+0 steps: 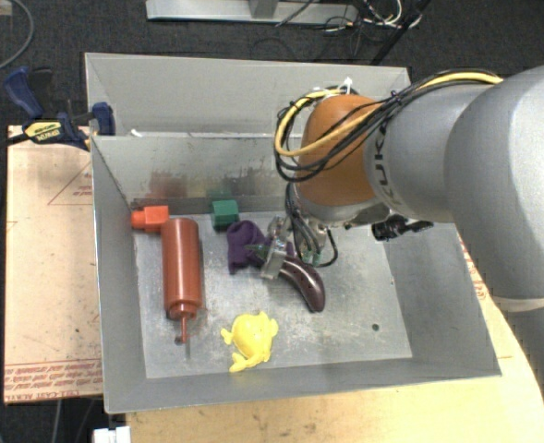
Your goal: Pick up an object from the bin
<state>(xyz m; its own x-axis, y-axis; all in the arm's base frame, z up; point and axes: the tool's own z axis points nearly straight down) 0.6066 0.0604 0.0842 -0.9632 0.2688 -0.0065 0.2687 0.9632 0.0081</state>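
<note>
My gripper (285,250) is down in the middle of the bin, under the orange wrist cover. Its fingertips sit between a crumpled purple thing (245,243) on the left and a dark maroon curved thing (306,284) on the right, touching or nearly touching the maroon one's upper end. A small green block (224,212) lies just behind the purple thing near the back wall.
A long red-brown cylinder (182,266) with a thin tip lies along the left side, an orange block (150,217) at its far end. A yellow toy (249,339) rests near the front wall. The arm covers the bin's right rear part.
</note>
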